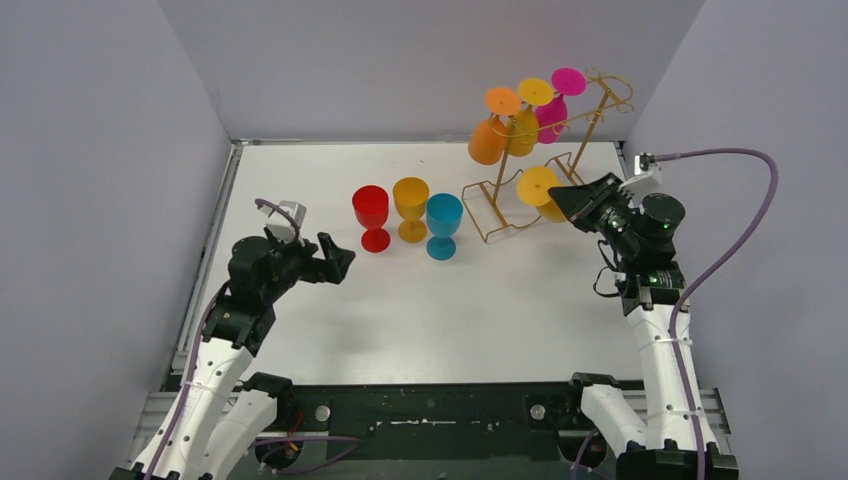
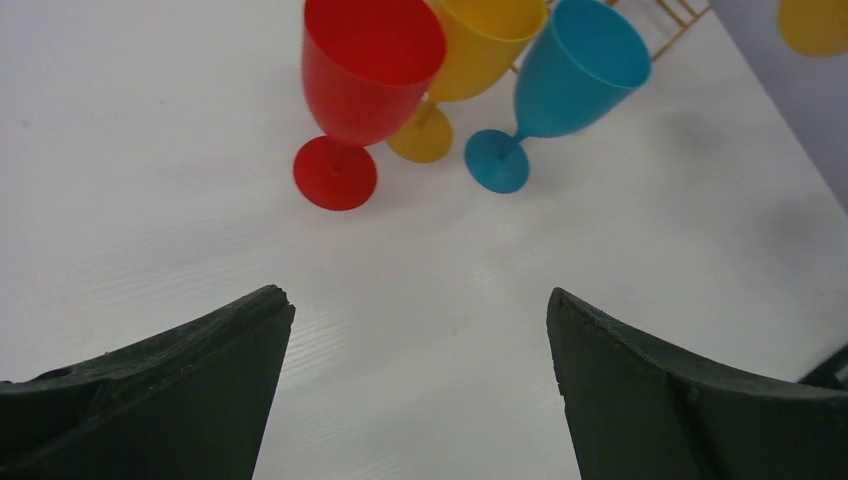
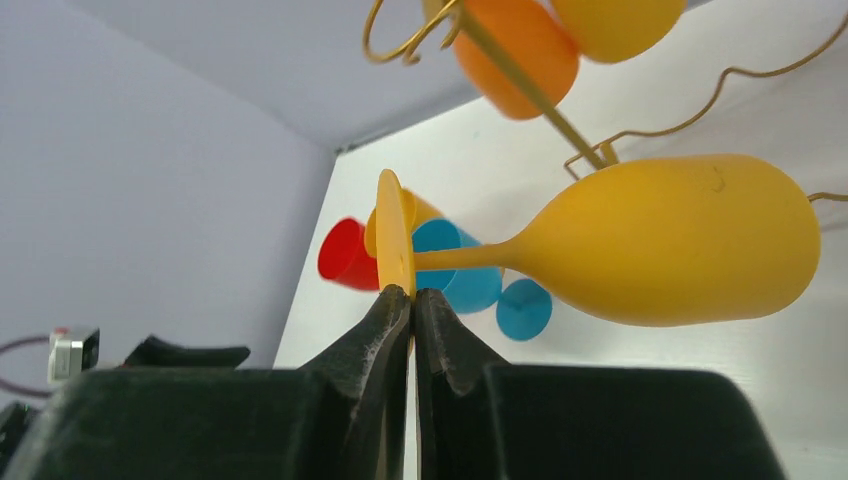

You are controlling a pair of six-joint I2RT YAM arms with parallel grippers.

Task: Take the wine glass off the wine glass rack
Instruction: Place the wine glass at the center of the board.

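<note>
Pinching the foot disc of the yellow wine glass (image 3: pixel 680 240) edge-on with the right gripper (image 3: pixel 411 300), clamped shut on the lowest bit of the rim and nothing more. Holding it upside down, stem crosswise to the fingers, bowl low beside the wine glass rack (image 1: pixel 598 115), below the top bar carrying the orange glass (image 1: pixel 487 140) and magenta glass (image 1: pixel 552 115) upside down. Can't tell from either view whether the bowl clears the wavy base rail or brushes it.

Reading this as mid-extraction: looks off its hook, not yet clear of the frame.

- Expect sag or pivot in the pads, given a thin grip on a long lever.
- Move slowly, no wrist jerks.
- Pull back toward the right arm's base, away from the slanted legs, before any rotation.
- Avoid lifting much, with hung bowls close above.
- Then swing over bare table (image 1: pixel 450 310), well apart from the red glass (image 1: pixel 371 212) and blue glass (image 1: pixel 444 218).
- Rotate foot-down, set, release only once the foot sits flat.

Leaving the left gripper (image 2: pixel 420 330) out of it: wide open, holding nothing, moving near the standing glasses.
</note>
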